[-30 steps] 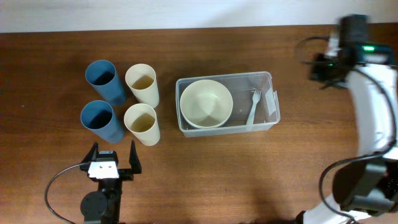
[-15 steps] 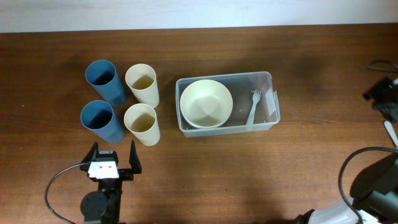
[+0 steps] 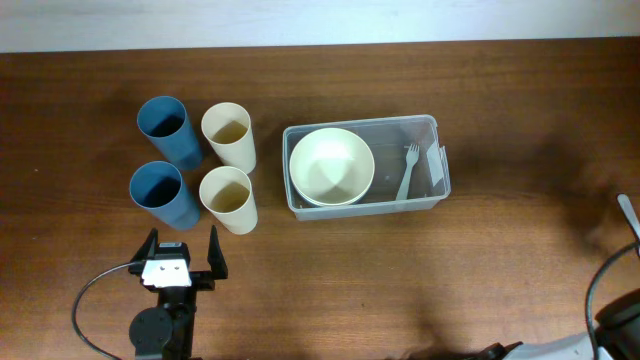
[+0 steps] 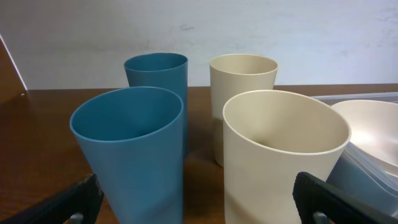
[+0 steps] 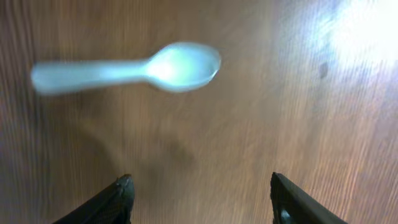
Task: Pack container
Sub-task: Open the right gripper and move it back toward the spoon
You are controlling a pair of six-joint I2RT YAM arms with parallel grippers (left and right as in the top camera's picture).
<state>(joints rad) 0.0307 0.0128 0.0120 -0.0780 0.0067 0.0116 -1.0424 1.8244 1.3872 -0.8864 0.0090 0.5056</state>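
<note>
The clear container (image 3: 392,124) sits mid-table and holds a cream bowl (image 3: 331,166) and a pale fork (image 3: 407,172). Its white label is on the right short end. My left gripper (image 3: 181,255) is open and empty, just in front of the cups. In the left wrist view its fingers (image 4: 199,202) frame the near blue cup (image 4: 130,149) and near cream cup (image 4: 283,149). My right gripper (image 5: 202,193) is open and empty above the bare table, with a pale blue spoon (image 5: 124,68) lying ahead of it. The spoon's end shows at the overhead's right edge (image 3: 627,212).
Two blue cups (image 3: 165,130) (image 3: 160,192) and two cream cups (image 3: 229,135) (image 3: 228,198) stand upright in a square left of the container. The right arm's cable and base (image 3: 620,320) show at the bottom right corner.
The right arm has swung from the back right out past the right edge of the overhead view. The left gripper and all objects have not moved.
</note>
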